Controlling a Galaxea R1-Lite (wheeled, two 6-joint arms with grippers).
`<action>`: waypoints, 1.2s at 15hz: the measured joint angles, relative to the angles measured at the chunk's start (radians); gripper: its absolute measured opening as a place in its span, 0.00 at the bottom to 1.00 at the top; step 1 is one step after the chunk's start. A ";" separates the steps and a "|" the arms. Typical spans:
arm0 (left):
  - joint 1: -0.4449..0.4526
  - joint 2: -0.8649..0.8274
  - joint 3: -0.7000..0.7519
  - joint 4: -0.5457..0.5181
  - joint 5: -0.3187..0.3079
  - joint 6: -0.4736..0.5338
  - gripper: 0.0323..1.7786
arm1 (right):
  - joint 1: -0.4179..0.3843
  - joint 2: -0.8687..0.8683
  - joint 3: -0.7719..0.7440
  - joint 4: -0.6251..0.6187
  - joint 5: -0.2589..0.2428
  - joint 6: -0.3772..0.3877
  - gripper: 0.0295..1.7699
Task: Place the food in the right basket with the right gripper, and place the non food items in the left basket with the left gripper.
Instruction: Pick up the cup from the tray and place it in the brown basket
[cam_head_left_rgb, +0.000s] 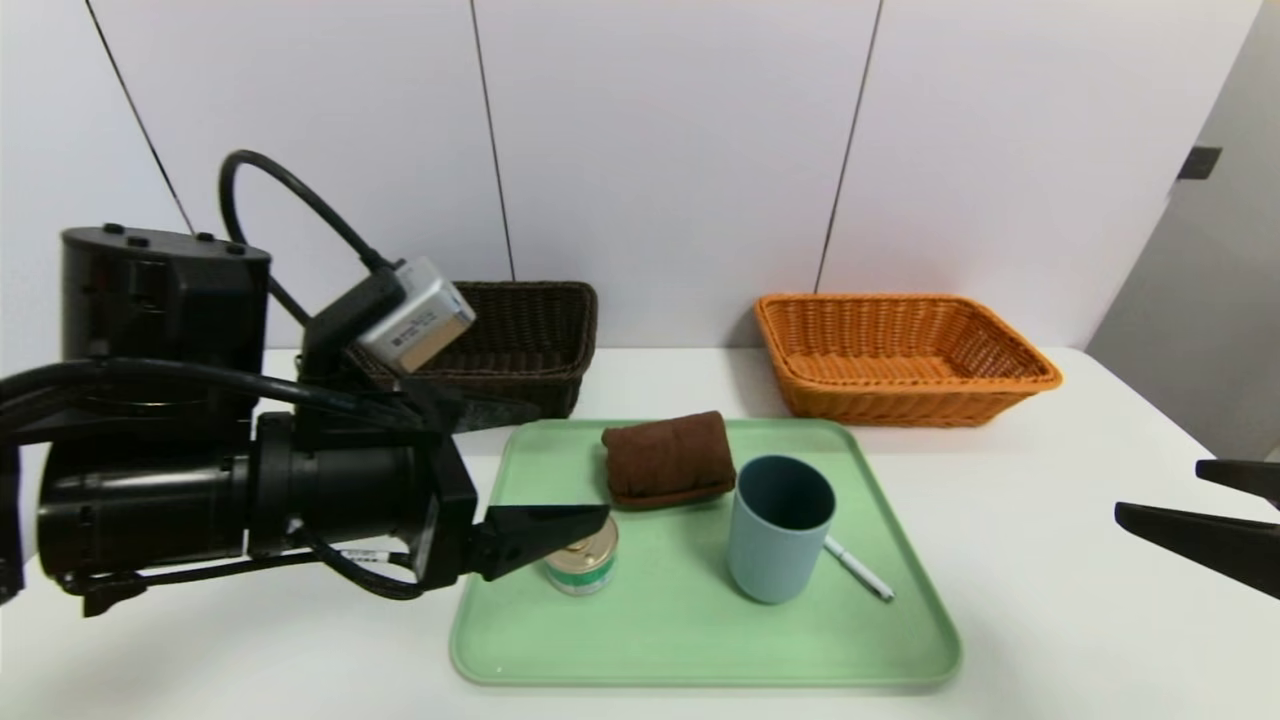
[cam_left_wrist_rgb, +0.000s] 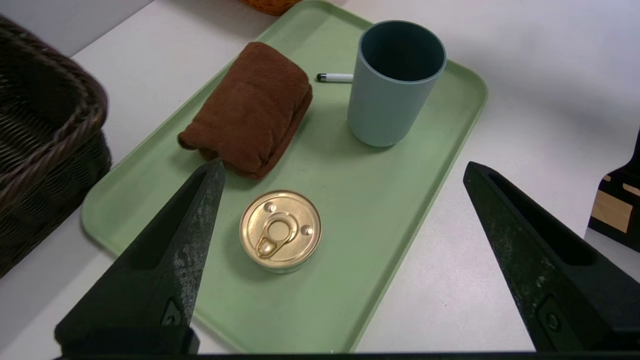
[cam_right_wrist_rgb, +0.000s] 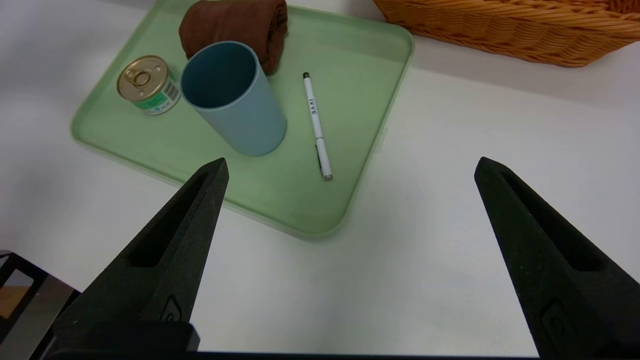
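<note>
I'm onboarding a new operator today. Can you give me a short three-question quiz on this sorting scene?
1. True or false: the can already sits in the orange basket.
2. Which item lies beside the cup, on the side toward the right end effector? A) cloth B) pen C) can
3. Fill in: all four items rest on a green ____.

Key:
1. False; it is on the tray, near the open left end effector.
2. B, the pen; the cloth lies behind the cup.
3. tray
</note>
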 joint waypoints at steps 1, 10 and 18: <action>-0.029 0.027 0.000 -0.034 0.000 0.005 0.95 | 0.000 0.004 -0.001 0.000 -0.003 0.000 0.96; -0.167 0.260 0.023 -0.312 -0.002 0.011 0.95 | -0.009 0.007 -0.001 0.010 -0.011 0.004 0.96; -0.226 0.506 0.011 -0.586 -0.010 0.010 0.95 | -0.030 -0.020 0.003 0.017 -0.013 0.004 0.96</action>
